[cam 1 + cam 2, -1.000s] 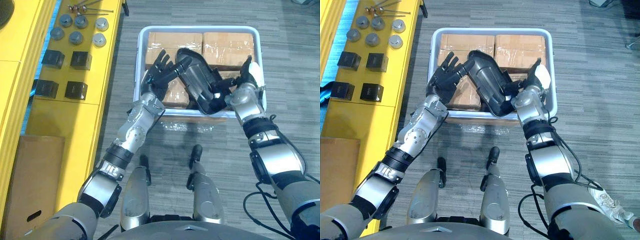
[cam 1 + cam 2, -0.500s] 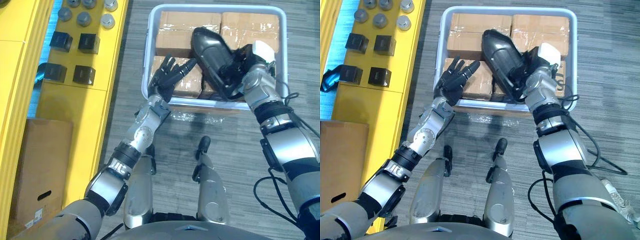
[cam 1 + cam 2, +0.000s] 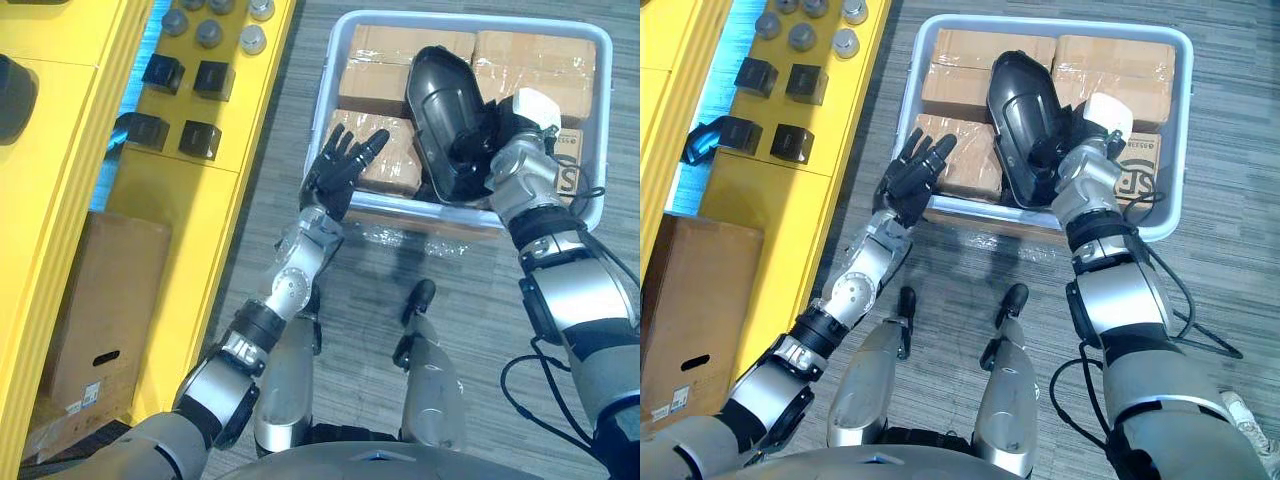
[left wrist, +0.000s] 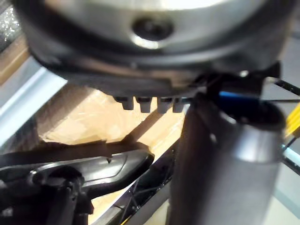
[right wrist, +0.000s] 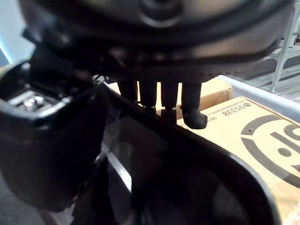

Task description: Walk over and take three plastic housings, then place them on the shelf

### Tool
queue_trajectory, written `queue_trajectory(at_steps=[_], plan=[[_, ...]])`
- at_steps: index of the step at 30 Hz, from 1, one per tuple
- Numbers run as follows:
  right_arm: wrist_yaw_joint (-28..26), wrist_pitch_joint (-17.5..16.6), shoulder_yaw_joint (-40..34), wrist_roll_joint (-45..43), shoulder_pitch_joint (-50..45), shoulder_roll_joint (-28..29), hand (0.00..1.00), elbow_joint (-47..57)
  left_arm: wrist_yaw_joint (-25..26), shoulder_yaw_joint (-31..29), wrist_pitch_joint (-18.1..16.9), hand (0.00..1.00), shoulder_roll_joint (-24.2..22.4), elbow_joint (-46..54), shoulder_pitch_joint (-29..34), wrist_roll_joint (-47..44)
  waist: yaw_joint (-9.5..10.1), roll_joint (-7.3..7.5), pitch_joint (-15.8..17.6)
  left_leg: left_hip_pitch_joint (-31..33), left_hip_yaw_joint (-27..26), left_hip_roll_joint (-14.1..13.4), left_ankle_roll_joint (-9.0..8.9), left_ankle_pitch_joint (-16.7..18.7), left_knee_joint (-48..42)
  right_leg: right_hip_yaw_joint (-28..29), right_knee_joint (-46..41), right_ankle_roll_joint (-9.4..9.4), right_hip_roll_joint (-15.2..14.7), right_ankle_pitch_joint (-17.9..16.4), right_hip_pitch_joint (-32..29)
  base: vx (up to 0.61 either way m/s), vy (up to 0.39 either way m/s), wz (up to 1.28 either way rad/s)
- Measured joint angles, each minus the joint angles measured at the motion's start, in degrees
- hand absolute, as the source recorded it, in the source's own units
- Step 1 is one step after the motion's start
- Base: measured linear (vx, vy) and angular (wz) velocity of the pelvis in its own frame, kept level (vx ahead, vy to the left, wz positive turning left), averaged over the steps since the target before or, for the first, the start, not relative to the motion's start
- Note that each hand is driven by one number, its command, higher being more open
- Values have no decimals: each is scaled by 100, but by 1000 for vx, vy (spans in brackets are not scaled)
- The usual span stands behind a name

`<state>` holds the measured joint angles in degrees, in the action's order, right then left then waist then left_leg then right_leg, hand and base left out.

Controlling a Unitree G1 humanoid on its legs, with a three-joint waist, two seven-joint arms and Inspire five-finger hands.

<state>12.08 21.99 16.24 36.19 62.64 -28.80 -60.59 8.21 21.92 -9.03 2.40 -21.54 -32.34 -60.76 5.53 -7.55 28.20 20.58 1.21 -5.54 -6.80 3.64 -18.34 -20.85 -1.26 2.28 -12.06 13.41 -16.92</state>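
While the right hand (image 3: 512, 150) grips the black plastic housing (image 3: 445, 95), its fingers hooked over the housing's rim and its thumb on the inner side, the left hand (image 3: 340, 175) is open with its fingers spread above the near left corner of the bin (image 3: 380, 205). The housing is a long, rounded shell. It sits over the middle of the bin with its domed end toward the far edge and its other end close to the near edge, above the cardboard boxes (image 3: 535, 60) that fill the bin. From these views I cannot tell whether it rests on the boxes or is lifted clear of them. The left hand is just beside the housing's left side and apart from it, over one of the wrapped boxes, and whether it touches that box is unclear. The bin stands on the grey floor. To its left is the yellow shelf (image 3: 200, 210), which carries several black cubes (image 3: 200, 138) and, farther back, a group of grey round caps (image 3: 210, 33). A brown carton (image 3: 110, 290) sits below the shelf's near end.
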Motion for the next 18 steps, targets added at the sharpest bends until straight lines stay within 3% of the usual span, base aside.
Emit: queue_trajectory(at_steps=[4, 12, 18], plan=[[822, -406, 4, -562, -205, -22, 0, -49, -11, -5, 66, 100, 99, 476, 364, -66, 8, 1, -1, -91, 58, 2, -36, -171, 192, -83, 22, 23, 2, 16, 54, 6, -29, 9], [1220, -867, 100, -999, -940, -114, 0, 771, -16, -188, 380, 100, 351, 1434, 992, -186, -154, 24, 8, -488, 20, -25, -52, -177, 324, -85, 67, 15, 35, 19, 388, 48, -3, -2], [1404, -1247, 66, -1006, -1425, -116, 0, 1711, -97, -217, 745, 100, 501, 1774, 1269, -208, -246, 261, 6, -996, -125, -128, -78, -70, 358, 24, 226, 17, 154, 11, 858, 37, 2, -13]])
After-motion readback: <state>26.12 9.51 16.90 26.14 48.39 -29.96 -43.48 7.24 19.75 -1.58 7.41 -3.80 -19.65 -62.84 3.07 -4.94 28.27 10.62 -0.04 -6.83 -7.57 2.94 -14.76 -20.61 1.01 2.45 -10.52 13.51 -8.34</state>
